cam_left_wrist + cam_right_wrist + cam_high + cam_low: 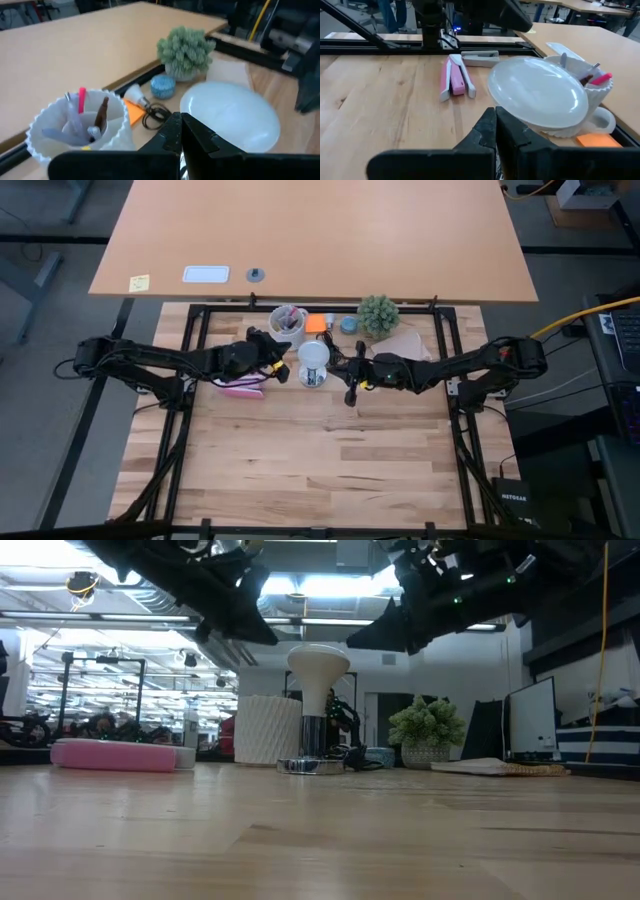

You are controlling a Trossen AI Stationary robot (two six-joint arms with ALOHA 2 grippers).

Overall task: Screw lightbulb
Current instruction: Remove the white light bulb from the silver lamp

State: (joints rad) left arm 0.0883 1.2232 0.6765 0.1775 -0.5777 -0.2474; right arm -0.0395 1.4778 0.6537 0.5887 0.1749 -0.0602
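Tabletop (300,470): both arms' fingers (192,137) closed, empty.

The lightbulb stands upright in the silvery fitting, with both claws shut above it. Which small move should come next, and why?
Probably open the right claw and lower it around the lightbulb. Both it and the left claw are shut, beside and above the bulb, holding nothing, so neither can turn it in the fitting.

The wooden table (300,470) carries the lightbulb (313,355), cup (287,320), plant (378,313), perhaps a stapler (243,389).
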